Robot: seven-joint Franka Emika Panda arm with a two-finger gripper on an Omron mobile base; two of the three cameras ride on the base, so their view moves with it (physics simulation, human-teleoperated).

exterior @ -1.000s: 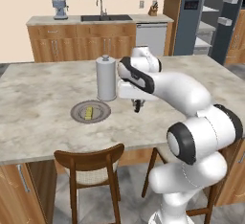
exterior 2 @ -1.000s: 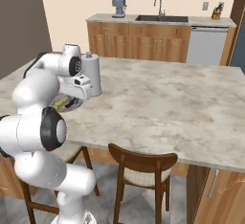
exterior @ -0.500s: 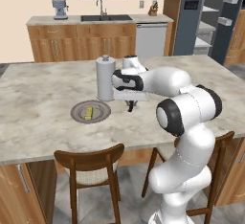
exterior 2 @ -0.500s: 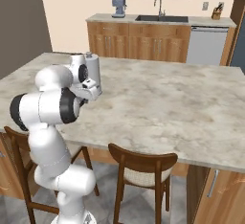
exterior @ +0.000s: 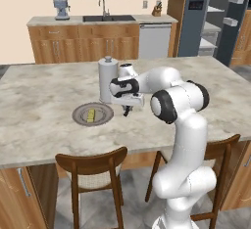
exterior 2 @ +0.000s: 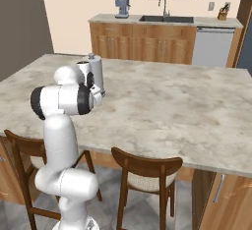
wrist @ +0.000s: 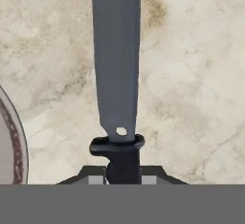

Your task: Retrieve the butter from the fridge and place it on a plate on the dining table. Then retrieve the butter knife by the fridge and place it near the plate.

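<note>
The butter (exterior: 90, 115), a small yellow stick, lies on the round grey-brown plate (exterior: 78, 116) on the dining table (exterior: 44, 96). Just right of the plate my gripper (exterior: 127, 109) hangs low over the stone top, shut on the butter knife (exterior: 127, 111). In the hand view the gripper (wrist: 123, 180) clamps the black handle, and the knife's (wrist: 116, 50) dark blade points away over bare marble. The plate's rim (wrist: 12, 141) shows at that view's left edge. The fridge (exterior: 193, 32) stands at the back right, a door open on its shelves.
A white paper-towel roll (exterior: 107, 80) stands upright right behind the plate and my hand, also seen from the other side (exterior 2: 95, 71). Wooden chairs (exterior: 93, 167) are tucked under the table's near edge. A sink counter (exterior: 103, 20) runs along the back wall.
My hand with the knife has shifted a little left and down, closer to the plate and table. The arm's elbow has swung round. Plate, butter and roll have stayed put.
</note>
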